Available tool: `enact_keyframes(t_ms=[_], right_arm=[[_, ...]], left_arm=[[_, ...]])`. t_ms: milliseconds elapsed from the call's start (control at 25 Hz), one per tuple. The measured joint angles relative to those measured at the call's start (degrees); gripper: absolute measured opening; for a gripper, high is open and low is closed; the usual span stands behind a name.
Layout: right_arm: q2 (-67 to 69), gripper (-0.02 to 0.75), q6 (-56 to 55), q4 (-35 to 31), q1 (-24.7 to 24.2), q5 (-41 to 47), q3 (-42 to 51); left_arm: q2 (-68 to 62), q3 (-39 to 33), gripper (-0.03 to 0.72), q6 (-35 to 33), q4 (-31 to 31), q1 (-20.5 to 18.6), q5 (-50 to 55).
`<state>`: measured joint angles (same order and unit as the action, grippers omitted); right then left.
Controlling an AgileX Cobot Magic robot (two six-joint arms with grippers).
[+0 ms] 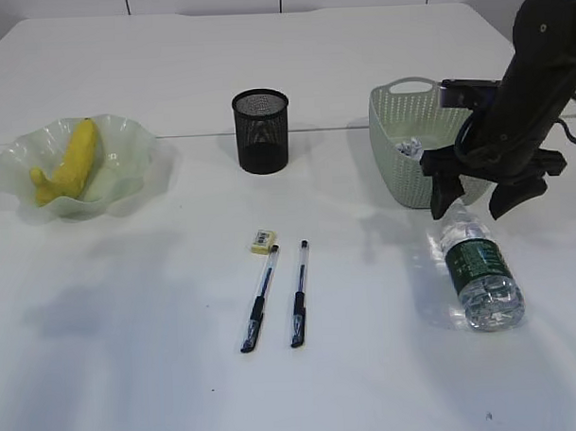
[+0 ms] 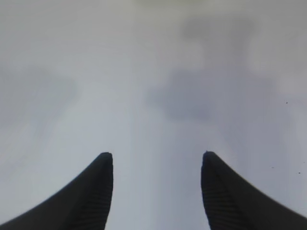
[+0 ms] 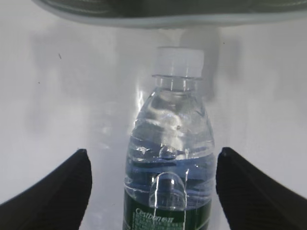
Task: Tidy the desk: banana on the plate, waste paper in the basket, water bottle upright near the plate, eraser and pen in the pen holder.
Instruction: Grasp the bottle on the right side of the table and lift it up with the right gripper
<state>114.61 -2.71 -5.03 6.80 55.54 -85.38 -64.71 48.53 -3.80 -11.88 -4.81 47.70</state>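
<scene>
Two pens (image 1: 276, 295) exterior only, right hand (image 3: 152, 165) astride lying bottle (image 3: 168, 167)

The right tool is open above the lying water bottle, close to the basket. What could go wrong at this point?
1. The water bottle lies on its side, so it could roll away if the right tool closes off-centre.
2. The basket stands just behind the bottle's cap; the arm might bump it during the lift.
3. The smooth, rounded bottle might slip while being turned upright.
</scene>
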Motion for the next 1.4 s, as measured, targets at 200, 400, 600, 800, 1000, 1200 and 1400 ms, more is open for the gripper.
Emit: enact_keyframes(t_ms=[200, 400, 600, 800, 1000, 1200, 1400], right_arm=[[1.75, 0.597, 0.00, 0.45, 0.00, 0.00, 0.00], [3.21, 0.597, 0.00, 0.55, 0.00, -0.11, 0.00], [4.62, 0.597, 0.00, 1.03, 0.00, -0.11, 0.00], [5.52, 0.597, 0.00, 1.15, 0.00, -0.11, 0.00], [5.52, 0.579, -0.10, 1.18, 0.00, -0.58, 0.00], [5.52, 0.472, -0.21, 1.28, 0.00, -0.58, 0.00], [5.52, 0.397, -0.21, 1.38, 0.00, -0.72, 0.00]], left_arm=[[0.00, 0.00, 0.412, 0.00, 0.00, 0.00, -0.09], [0.00, 0.00, 0.412, 0.00, 0.00, 0.00, -0.12], [0.00, 0.00, 0.412, 0.00, 0.00, 0.00, -0.12], [0.00, 0.00, 0.412, 0.00, 0.00, 0.00, -0.24], [0.00, 0.00, 0.412, 0.00, 0.00, 0.00, -0.91], [0.00, 0.00, 0.412, 0.00, 0.00, 0.00, -1.67], [0.00, 0.00, 0.412, 0.00, 0.00, 0.00, -1.67]])
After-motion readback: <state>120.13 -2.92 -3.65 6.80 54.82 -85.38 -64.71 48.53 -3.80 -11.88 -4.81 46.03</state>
